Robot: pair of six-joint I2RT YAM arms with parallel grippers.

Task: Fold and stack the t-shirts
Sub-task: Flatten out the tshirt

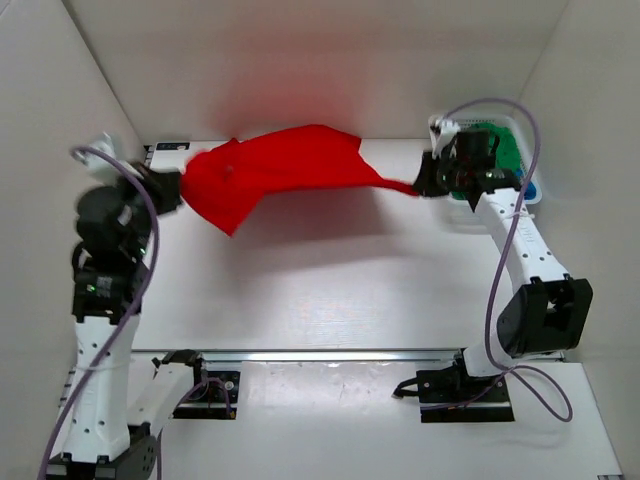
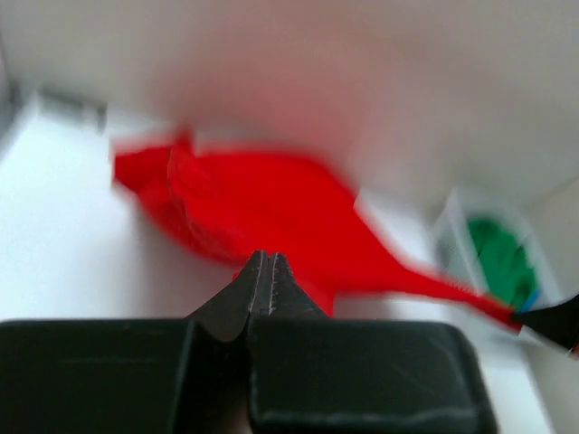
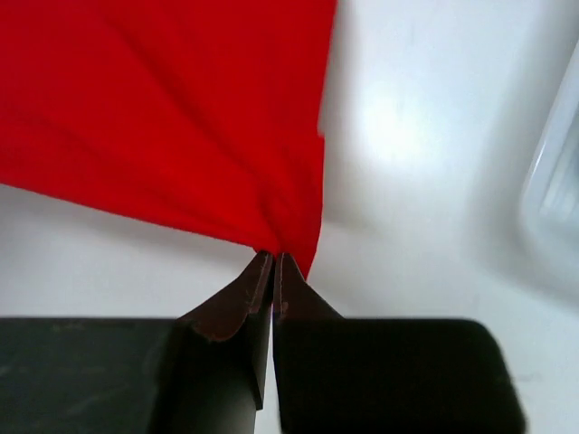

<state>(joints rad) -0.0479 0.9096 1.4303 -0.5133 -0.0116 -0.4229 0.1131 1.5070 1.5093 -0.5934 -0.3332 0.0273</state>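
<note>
T-shirt (image 1: 285, 172) spans between left gripper (image 1: 178, 188) and right gripper (image 1: 424, 186) — basket (image 1: 524, 140) far right.

The red shirt (image 1: 285, 170) is pulled out long, up in the air over the far side of the surface, at 12 o'clock. It is bunched and wrinkled, wide at its left end and thin at its right end. The left tool (image 1: 170, 188) pinches the wide end and the right tool (image 1: 425, 185) pinches the thin end. The green shirt (image 1: 508, 150) lies crumpled in the basket (image 1: 485, 121) at 2 o'clock. A bit of the blue shirt (image 1: 532, 187) peeks out beside it.
</note>
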